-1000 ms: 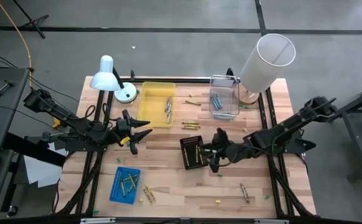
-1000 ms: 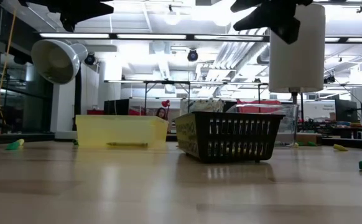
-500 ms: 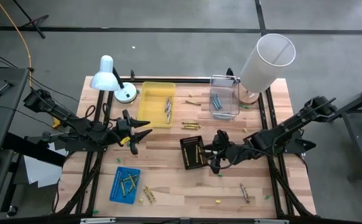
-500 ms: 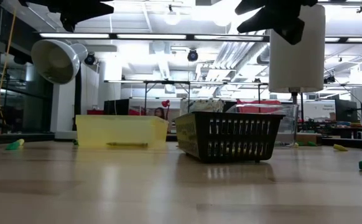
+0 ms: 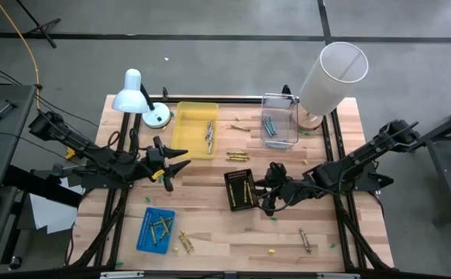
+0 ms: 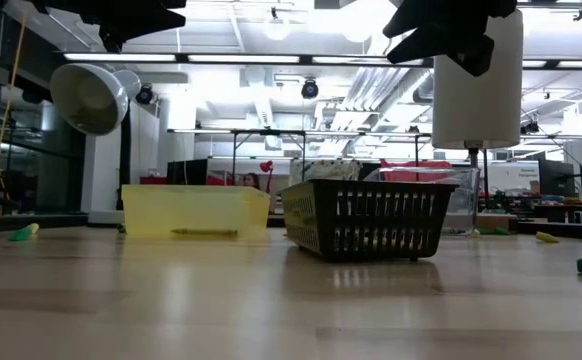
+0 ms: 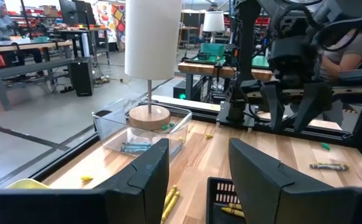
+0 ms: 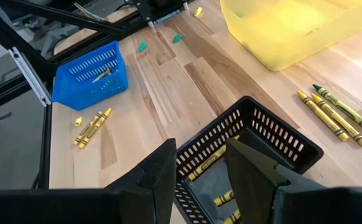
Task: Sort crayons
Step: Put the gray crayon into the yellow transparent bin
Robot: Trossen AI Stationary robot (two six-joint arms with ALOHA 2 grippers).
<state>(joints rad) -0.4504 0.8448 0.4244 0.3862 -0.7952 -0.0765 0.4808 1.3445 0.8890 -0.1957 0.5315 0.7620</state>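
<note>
You see four containers — yellow tray, clear box, black basket, blue basket. Three crayons lie inside the black one. Left gripper and right gripper — both open, holding nothing.

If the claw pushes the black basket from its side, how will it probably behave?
The black basket looks like thin slotted plastic holding only a few crayons, so it is probably light. It should slide across the smooth table easily. It sits low and wide in the low view, so tipping seems unlikely.
</note>
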